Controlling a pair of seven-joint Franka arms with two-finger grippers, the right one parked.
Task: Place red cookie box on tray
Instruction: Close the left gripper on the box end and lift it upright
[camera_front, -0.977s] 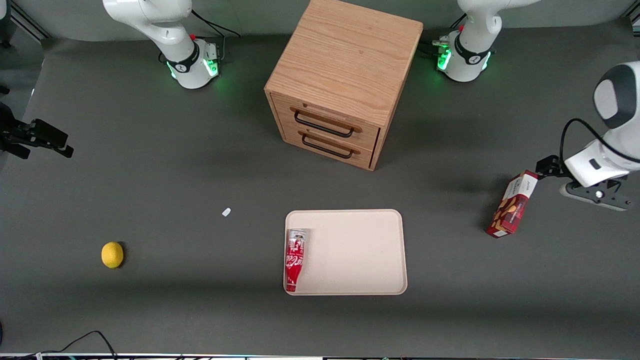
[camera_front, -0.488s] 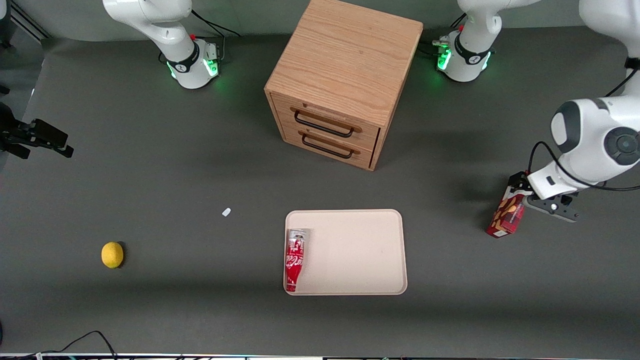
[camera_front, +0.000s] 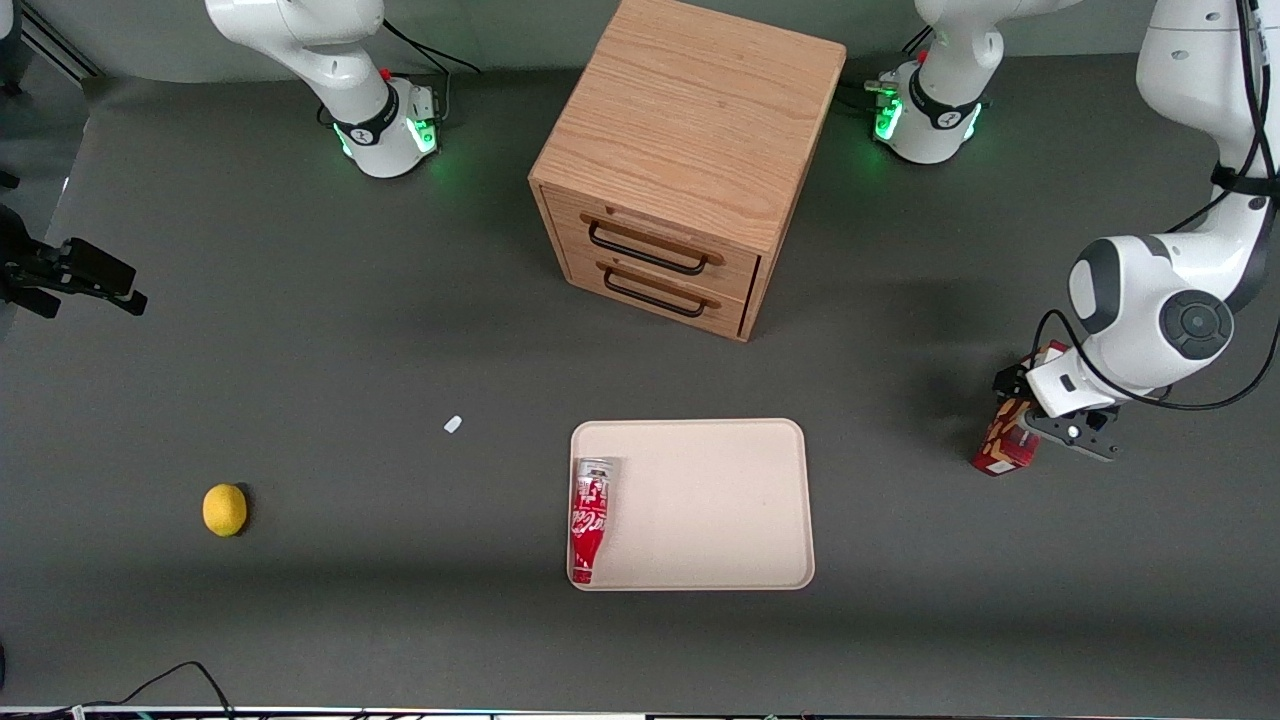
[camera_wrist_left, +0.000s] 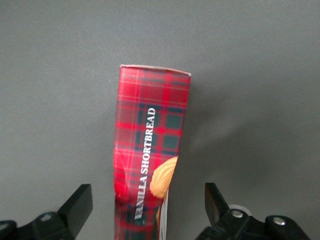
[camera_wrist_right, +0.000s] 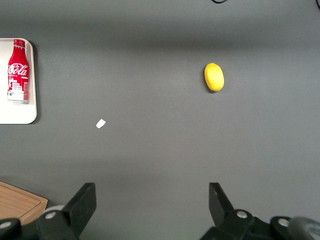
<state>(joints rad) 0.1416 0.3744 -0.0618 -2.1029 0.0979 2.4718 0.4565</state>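
The red cookie box (camera_front: 998, 447) stands tilted on the table toward the working arm's end, apart from the tray. Its upper part is hidden under my left gripper (camera_front: 1035, 425). In the left wrist view the tartan box (camera_wrist_left: 150, 145) runs between the two black fingertips (camera_wrist_left: 80, 204). The gripper (camera_wrist_left: 146, 205) is open, with a gap on each side of the box. The beige tray (camera_front: 720, 500) lies flat near the table's middle, in front of the drawer cabinet.
A red Coca-Cola bottle (camera_front: 590, 520) lies in the tray along the rim nearest the parked arm's end. A wooden two-drawer cabinet (camera_front: 680, 170) stands farther from the camera than the tray. A lemon (camera_front: 224, 509) and a small white scrap (camera_front: 453, 424) lie toward the parked arm's end.
My left gripper has swung in over the cookie box and come down, so it now covers the box's top. The box itself has stayed in place.
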